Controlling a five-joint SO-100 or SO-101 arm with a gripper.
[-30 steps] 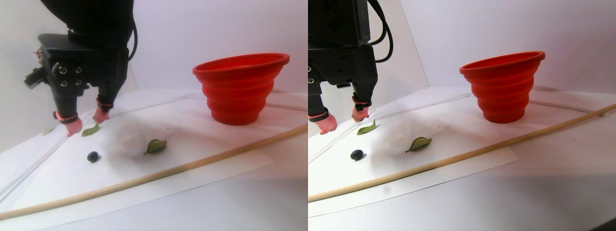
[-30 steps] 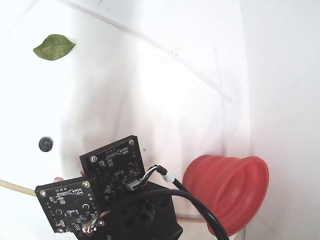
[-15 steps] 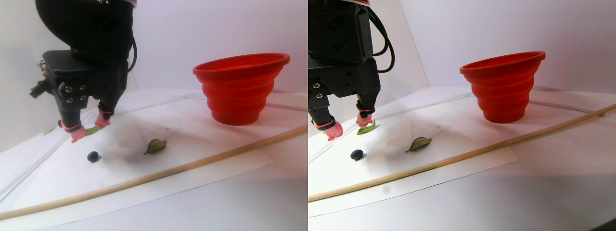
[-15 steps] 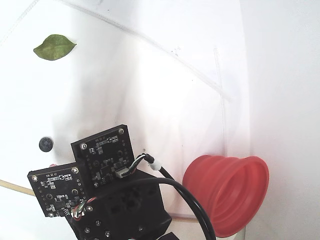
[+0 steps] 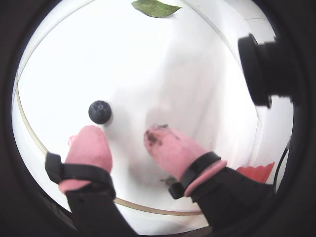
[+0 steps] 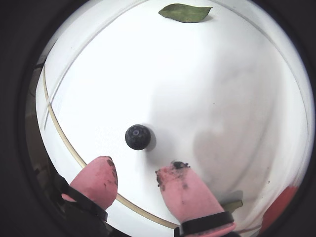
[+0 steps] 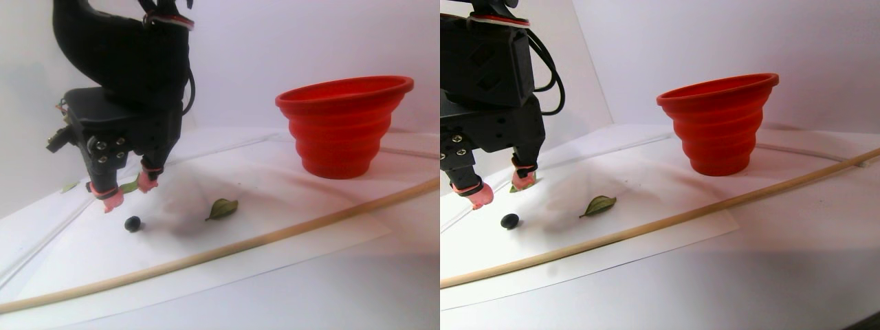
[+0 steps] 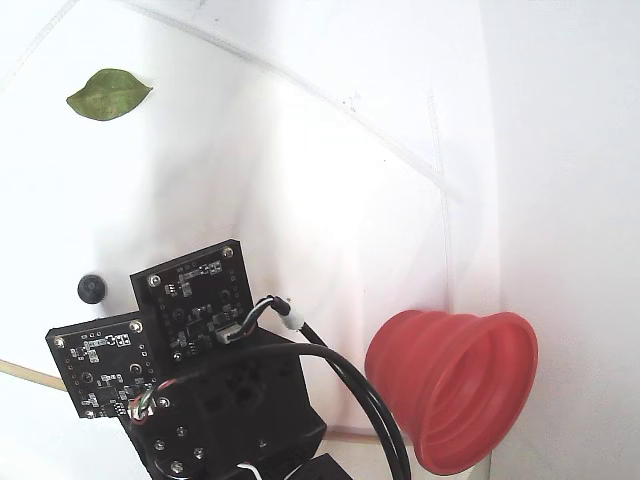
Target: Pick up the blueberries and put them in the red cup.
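Bench: white surface with a white sheet laid on it; a long thin wooden rod runs across the near part in the stereo pair view.

Arm housing: black body with two circuit boards facing up in the fixed view, where it covers the end effector completely; cut off at the top edge in the stereo pair view.

Red cup: upright at far right of the sheet in the stereo pair view, well apart from the arm. Interior partly visible in the fixed view and the stereo pair view. In the fixed view it sits at lower right, its bottom edge near the frame limit; in a wrist view only a red sliver shows.

End effector: two pink-tipped fingers apart, nothing between them, tips smudged dark. Since a second ago it has shifted down and toward the near side, closer to the berry.

Leaves: one green leaf lies between berry and cup; a second leaf is partly hidden behind the fingers; a third, faint, lies at far left.

Blueberries: only one visible, dark and round, resting on the sheet just beyond the fingertips and roughly between them in a wrist view, not touched. In the fixed view it shows just left of the boards. Position unchanged from the earlier frames.
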